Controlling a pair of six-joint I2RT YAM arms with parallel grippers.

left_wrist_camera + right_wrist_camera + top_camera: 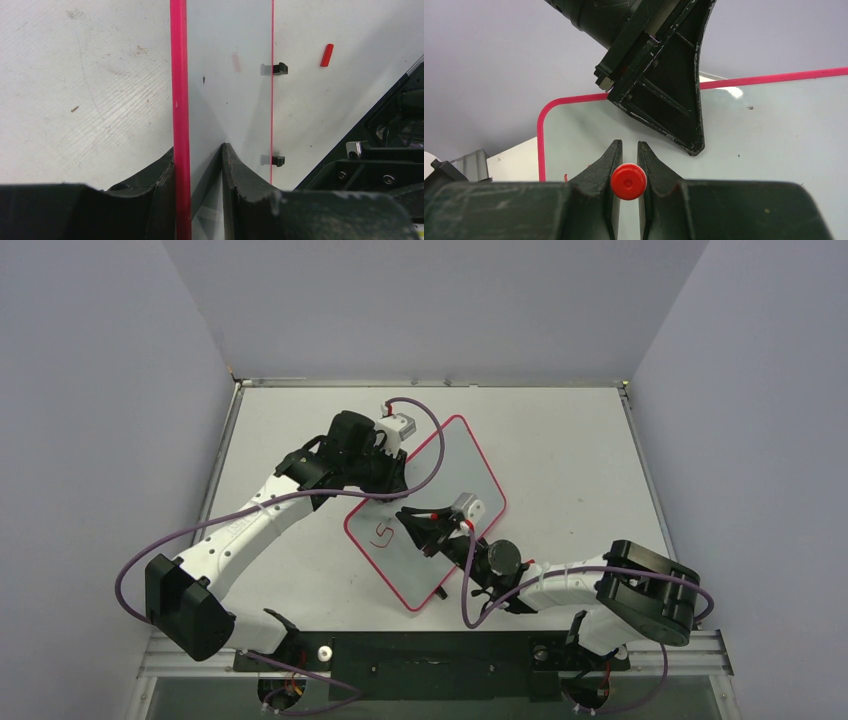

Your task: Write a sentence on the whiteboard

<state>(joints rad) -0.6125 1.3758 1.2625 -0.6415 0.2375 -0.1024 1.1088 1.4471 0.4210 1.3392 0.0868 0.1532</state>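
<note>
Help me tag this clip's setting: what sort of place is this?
Probably a lab robot cell: plain walls box in a white table, a left arm and right arm are mounted at its near edge, with a whiteboard between them.

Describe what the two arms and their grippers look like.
The left arm and right arm have white link shells with bulky black joint housings, and a thin purple cable loops alongside each. The left gripper and right gripper each have two black wedge-shaped fingers, scuffed at the edges.
</note>
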